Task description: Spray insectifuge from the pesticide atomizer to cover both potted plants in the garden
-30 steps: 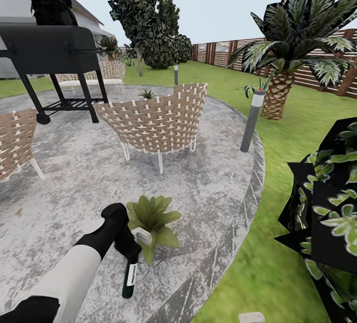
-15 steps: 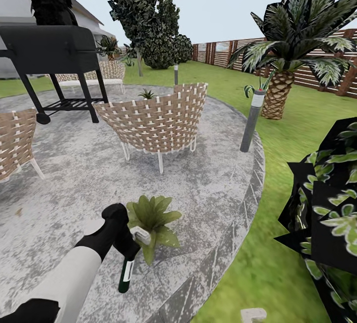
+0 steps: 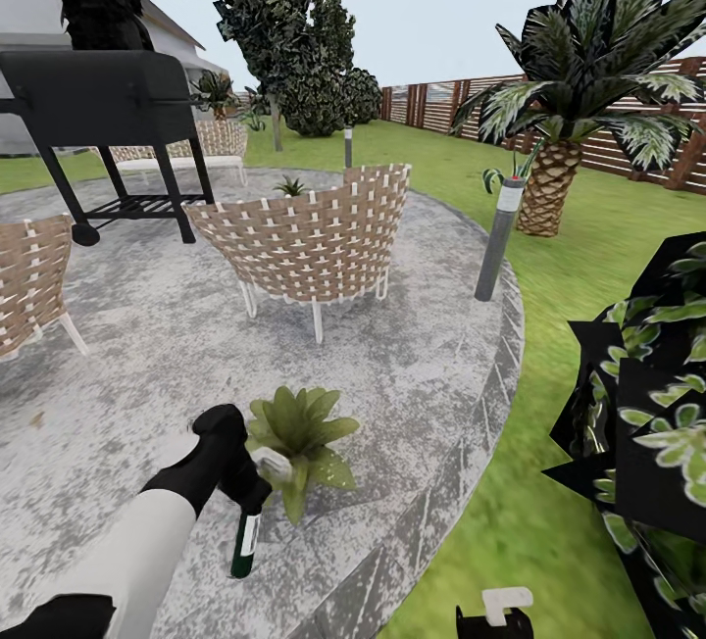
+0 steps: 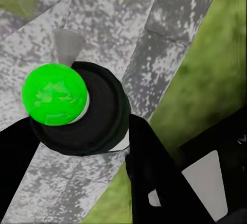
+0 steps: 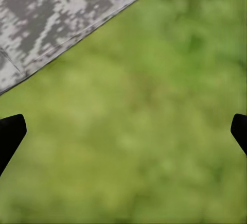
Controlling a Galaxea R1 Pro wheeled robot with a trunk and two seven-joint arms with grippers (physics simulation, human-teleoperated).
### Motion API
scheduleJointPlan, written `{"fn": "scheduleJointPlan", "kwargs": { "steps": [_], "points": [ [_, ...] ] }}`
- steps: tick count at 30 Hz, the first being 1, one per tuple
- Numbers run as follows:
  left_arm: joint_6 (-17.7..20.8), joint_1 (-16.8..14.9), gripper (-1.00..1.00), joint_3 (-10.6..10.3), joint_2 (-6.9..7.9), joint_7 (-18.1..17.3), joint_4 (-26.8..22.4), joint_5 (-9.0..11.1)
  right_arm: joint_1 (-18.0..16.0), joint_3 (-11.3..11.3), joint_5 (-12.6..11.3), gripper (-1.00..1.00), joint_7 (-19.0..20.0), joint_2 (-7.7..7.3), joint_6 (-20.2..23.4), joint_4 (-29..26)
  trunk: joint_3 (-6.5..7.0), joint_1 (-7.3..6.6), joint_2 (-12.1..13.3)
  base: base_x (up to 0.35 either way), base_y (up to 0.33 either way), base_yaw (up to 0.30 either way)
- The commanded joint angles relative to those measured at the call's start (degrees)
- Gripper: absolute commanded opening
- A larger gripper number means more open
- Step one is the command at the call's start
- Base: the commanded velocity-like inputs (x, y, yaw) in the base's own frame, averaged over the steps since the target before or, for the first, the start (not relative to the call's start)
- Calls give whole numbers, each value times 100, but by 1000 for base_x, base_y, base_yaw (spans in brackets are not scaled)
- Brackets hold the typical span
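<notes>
Atomizer (image 3: 244,543) neck hidden inside left tool (image 3: 257,492)

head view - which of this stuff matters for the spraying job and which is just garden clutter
For the job:
- pesticide atomizer, held in the left gripper
- potted plant beside it on the patio
- second potted plant behind the chair

Just there:
- wicker chair
- black grill
- bollard light
- palm
- dark bush
- fence

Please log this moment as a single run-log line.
left gripper: shut on slim dark pesticide atomizer | beside low green-leaved potted plant | on round grey stone patio | right gripper: open above lawn
</notes>
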Motion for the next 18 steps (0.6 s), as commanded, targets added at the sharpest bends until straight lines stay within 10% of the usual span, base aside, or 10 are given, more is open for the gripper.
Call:
{"fn": "scheduleJointPlan", "kwargs": {
  "steps": [1, 5, 11, 18],
  "points": [
    [45, -5, -100, -2, -77, -50, -7, -77, -4, -39, 60, 100, -21, 1, -18, 6, -5, -1, -2, 0, 0, 0],
    [42, -4, -100, 15, -184, 71, -3, -90, -1, -39, 61, 100, -21, -38, -22, 13, -5, -1, -2, 0, 0, 0],
    [15, 258, -100, 31, 185, 160, 15, -37, 4, -39, 61, 100, -21, -51, -22, 14, -5, -1, -2, -2, 1, 0],
    [11, 290, -100, 44, 162, 162, 6, -28, 5, -39, 52, 100, -32, -51, -15, 13, -5, -1, -2, -109, 192, -50]
  ]
}}
